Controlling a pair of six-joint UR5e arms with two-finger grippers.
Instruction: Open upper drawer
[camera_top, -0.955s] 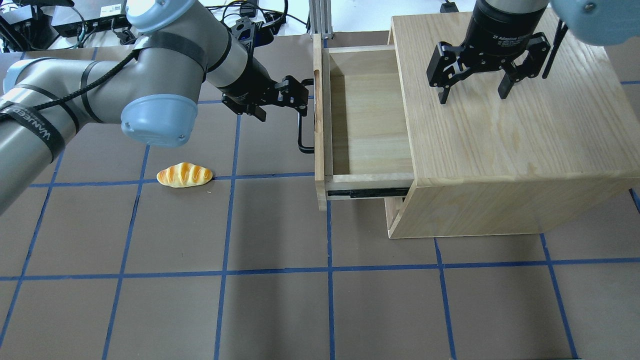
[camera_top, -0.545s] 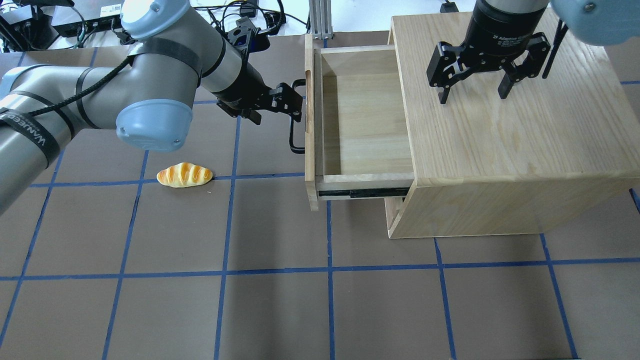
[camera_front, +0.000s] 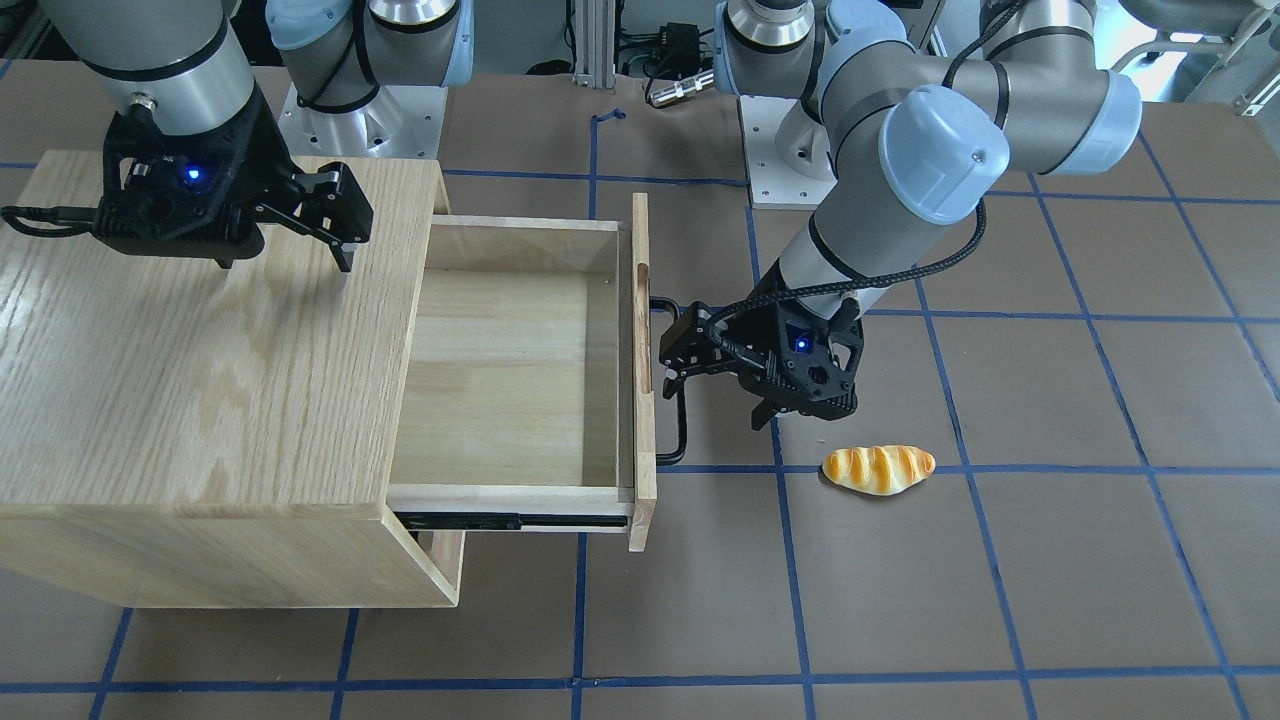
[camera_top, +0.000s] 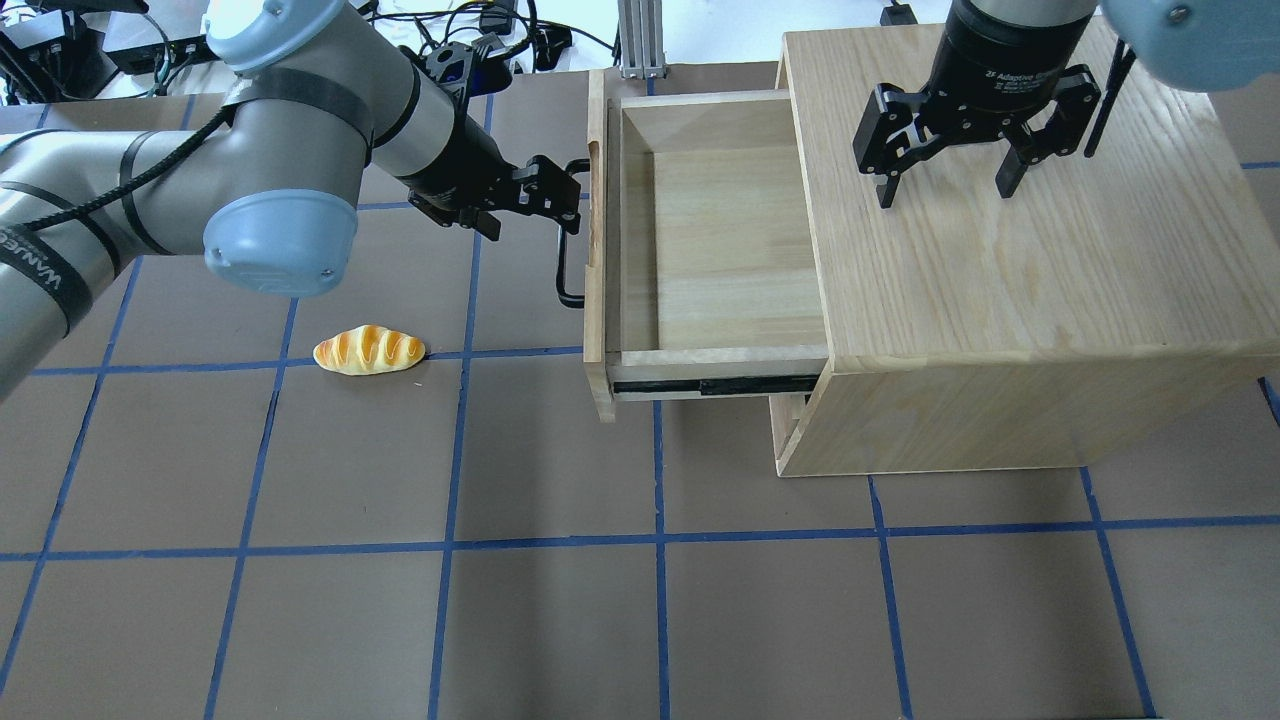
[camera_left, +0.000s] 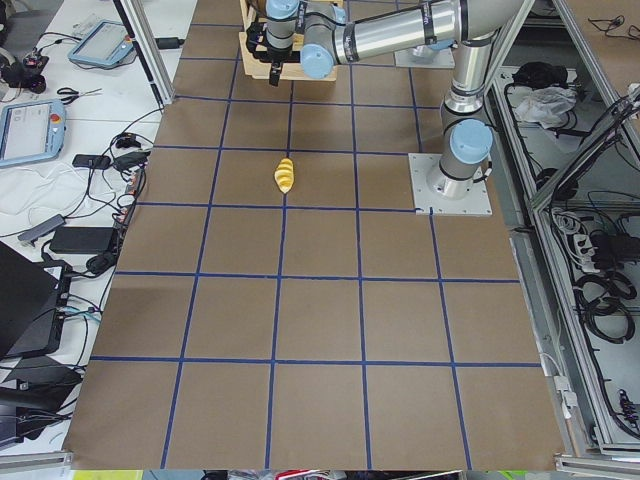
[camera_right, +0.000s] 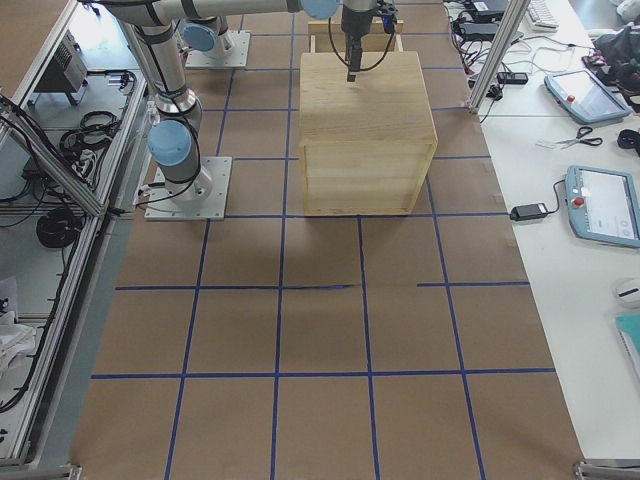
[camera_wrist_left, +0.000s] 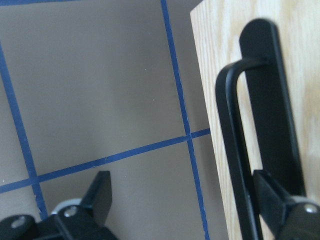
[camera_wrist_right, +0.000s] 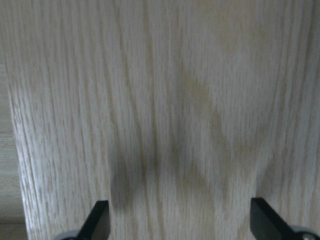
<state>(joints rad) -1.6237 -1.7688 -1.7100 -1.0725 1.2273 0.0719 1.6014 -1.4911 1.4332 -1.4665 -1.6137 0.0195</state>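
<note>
The cabinet (camera_top: 1050, 290) hides part of the upper drawer (camera_top: 730, 250).

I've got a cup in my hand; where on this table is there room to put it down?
Bare: the table mat on the operators' side of the bread roll and cabinet, and the floor of the upper drawer. Crowded: the strip by its handle, where the left gripper sits, and the cabinet top under the right gripper.

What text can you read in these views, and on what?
"2F Adaptive": on the right gripper body; the rest is unclear.
"VAN...": on the black strap around the left arm; the other letters are unclear.
White label on a device behind the table: too small to read.
</note>
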